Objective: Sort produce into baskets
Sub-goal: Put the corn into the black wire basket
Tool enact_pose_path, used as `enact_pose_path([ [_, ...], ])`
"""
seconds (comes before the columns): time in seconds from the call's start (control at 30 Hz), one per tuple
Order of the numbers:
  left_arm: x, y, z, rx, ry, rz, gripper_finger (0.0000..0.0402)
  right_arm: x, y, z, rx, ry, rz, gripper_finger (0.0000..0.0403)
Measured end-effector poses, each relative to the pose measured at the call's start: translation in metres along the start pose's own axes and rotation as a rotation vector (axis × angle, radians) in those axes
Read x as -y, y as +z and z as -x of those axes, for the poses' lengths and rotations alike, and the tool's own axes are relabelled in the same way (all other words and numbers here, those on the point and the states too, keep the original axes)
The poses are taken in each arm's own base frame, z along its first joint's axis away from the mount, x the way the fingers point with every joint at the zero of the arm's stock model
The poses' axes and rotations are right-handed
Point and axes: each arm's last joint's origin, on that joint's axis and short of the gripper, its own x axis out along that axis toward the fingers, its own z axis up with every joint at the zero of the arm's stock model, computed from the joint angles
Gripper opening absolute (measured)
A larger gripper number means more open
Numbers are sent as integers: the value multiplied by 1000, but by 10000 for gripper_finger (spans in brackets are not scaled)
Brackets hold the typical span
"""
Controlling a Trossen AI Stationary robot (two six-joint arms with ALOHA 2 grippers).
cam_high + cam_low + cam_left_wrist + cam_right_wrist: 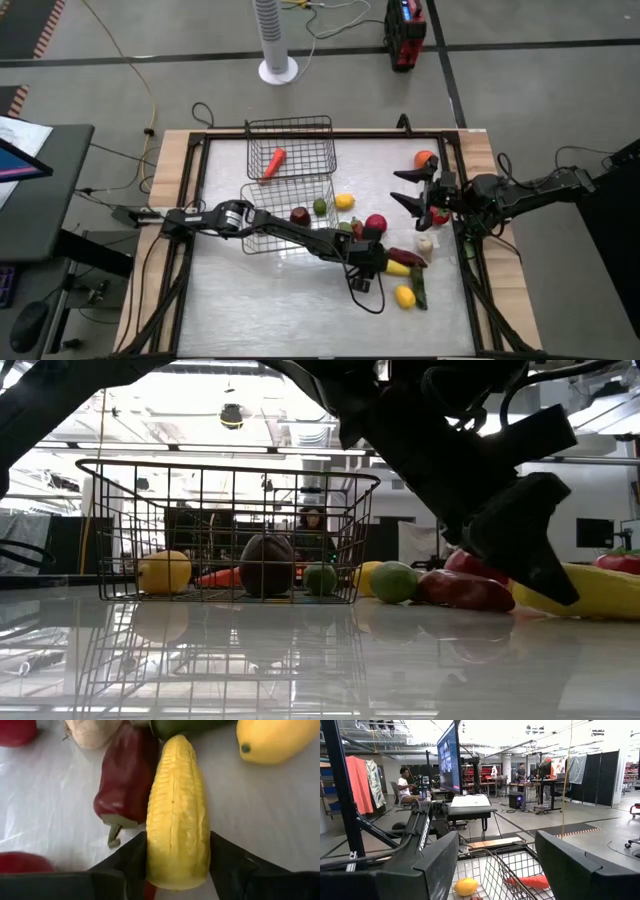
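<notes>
The left gripper (175, 870) is clamping the corn (176, 815), hiding its base, while the right gripper (420, 188) is hovering open.

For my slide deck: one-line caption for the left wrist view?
Left end effector closed around the yellow corn, lying beside a dark red pepper on the white table.

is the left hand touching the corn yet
Touching. The left wrist view shows the corn wedged between the left hand's two dark fingers, both pressing its sides with no gap.
</notes>
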Motion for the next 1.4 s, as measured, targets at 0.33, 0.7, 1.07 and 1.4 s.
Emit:
enact_pose_path([
  [0.33, -26, 37, 46, 10, 83, 3, 152, 0, -1, 0, -7, 0, 3, 292],
  [0.7, -93, 49, 114, -80, 196, 42, 154, 0, -2, 1, -28, 0, 9, 292],
  [1.07, -163, 11, 187, -170, 314, 241, 155, 3, -2, 6, -40, 0, 7, 292],
  [1.4, -190, -70, 228, -169, 641, 410, 156, 3, -2, 6, -41, -1, -1, 292],
])
